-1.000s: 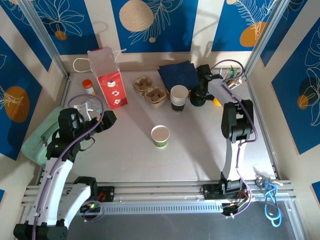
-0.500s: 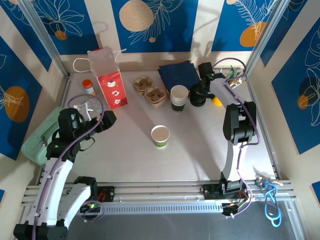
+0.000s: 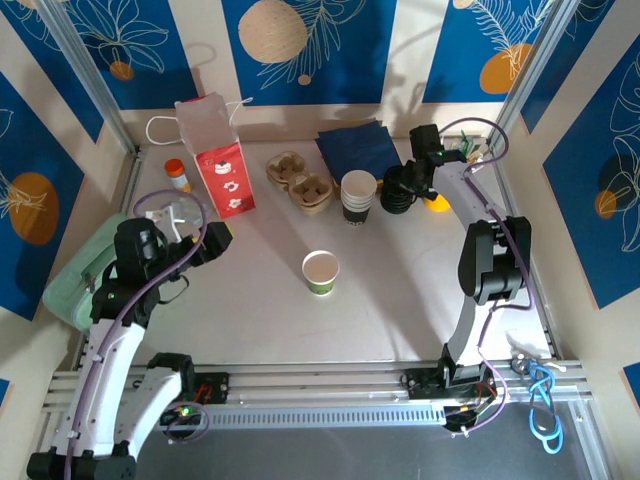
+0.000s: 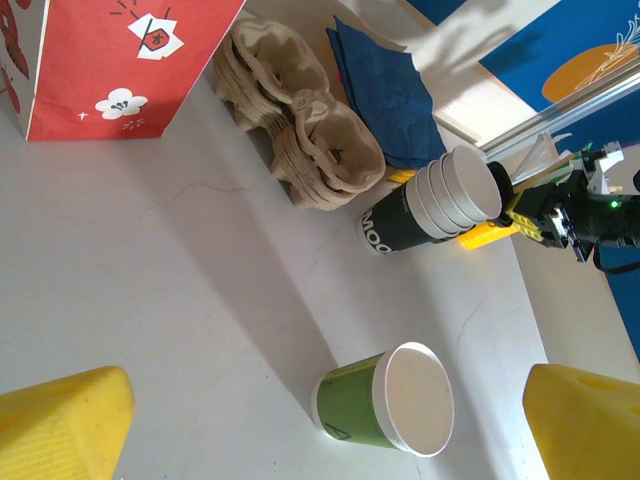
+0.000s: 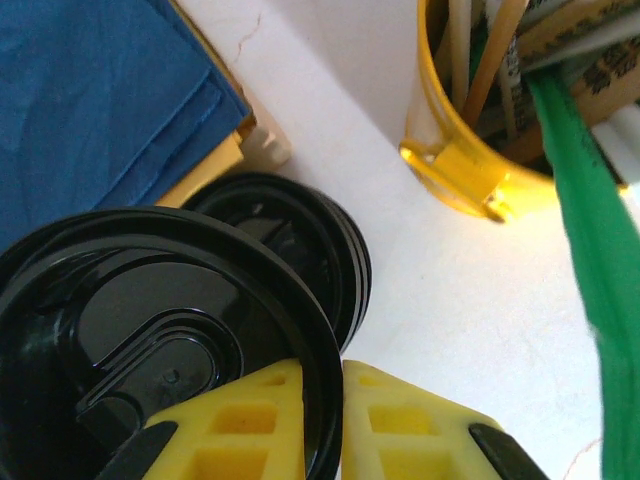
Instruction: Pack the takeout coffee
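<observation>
The takeout coffee cup, green-sided with its mouth uncovered, stands alone mid-table; in the left wrist view the cup sits between and beyond my spread yellow fingers. My left gripper is open and holds nothing, well left of the cup. At the back right, my right gripper is shut on the rim of a black lid, tilted up over the stack of black lids.
A red paper bag stands at the back left beside an orange-capped bottle. Pulp cup carriers, stacked cups, blue napkins and a yellow stirrer holder line the back.
My right arm's elbow has swung to the right while its gripper rose, lifting the lid off the stack, and tightened a little on the lid rim. The left arm has not moved.
</observation>
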Controlling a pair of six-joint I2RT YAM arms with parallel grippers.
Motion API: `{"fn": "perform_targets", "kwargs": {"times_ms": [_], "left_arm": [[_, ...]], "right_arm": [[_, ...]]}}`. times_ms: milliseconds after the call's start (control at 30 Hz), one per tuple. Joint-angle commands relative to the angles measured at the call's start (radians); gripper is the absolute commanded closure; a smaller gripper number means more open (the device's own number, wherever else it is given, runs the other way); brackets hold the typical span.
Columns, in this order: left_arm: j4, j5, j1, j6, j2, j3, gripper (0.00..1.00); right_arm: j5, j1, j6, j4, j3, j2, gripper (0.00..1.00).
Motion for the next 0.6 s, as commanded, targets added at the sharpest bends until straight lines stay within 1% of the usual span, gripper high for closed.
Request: {"fn": "perform_targets", "kwargs": {"times_ms": [0, 100, 200, 333, 433, 567], "left_arm": [[-0.001, 0.017, -0.008, -0.002, -0.013, 0.029, 0.01], [0.022, 0.057, -0.008, -0.013, -0.007, 0.033, 0.01], [0.069, 0.140, -0.008, -0.036, 0.003, 0.043, 0.01], [0.115, 0.230, -0.025, -0.079, 0.035, 0.075, 0.01], [0.154, 0.273, -0.087, -0.112, 0.077, 0.103, 0.01], [0.219, 0.303, -0.217, -0.153, 0.154, 0.138, 0.00]], "right_arm": [[-0.052, 0.002, 0.006, -0.024, -0.027, -0.121, 0.87], [-0.054, 0.014, -0.018, -0.044, -0.056, -0.208, 0.87], [-0.057, 0.046, -0.048, -0.076, -0.086, -0.306, 0.87], [-0.085, 0.128, -0.098, -0.091, -0.131, -0.442, 0.87], [-0.092, 0.216, -0.102, -0.118, -0.145, -0.518, 0.86], [-0.192, 0.322, -0.049, -0.144, -0.153, -0.574, 0.86]]}}
